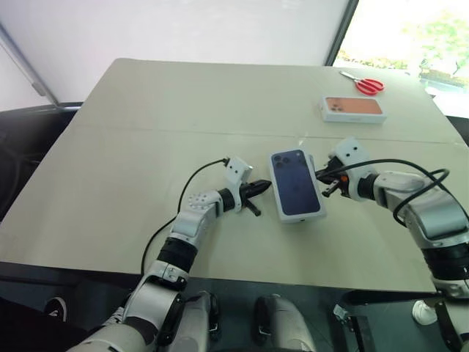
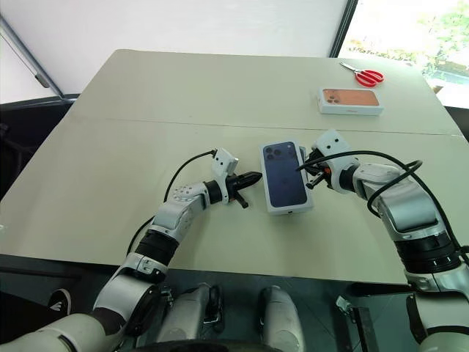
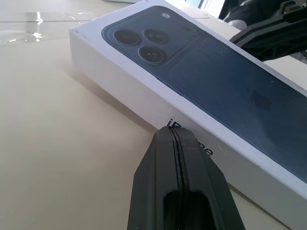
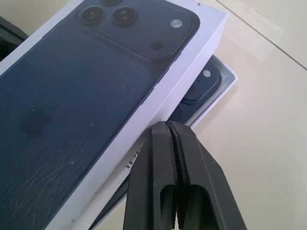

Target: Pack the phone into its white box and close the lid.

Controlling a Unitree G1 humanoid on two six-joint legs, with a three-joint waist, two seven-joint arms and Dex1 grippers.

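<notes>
Beige table (image 1: 146,147): lid (image 1: 297,183), blue phone print, sits askew over white box (image 4: 225,79) at frame centre, phone (image 4: 204,86) inside. Side lettering unreadable. Left gripper (image 1: 262,188), right gripper (image 1: 322,176) both pressed together, flanking it.

I see the lid (image 1: 296,183), white with a dark blue phone picture across its top, lying skewed over the white box (image 4: 221,81), not seated. One corner of the box sticks out from under it, and there the phone (image 4: 199,88) shows inside, dark navy, camera bump up. The stack sits right of the tabletop's middle, nearer the front edge.
</notes>
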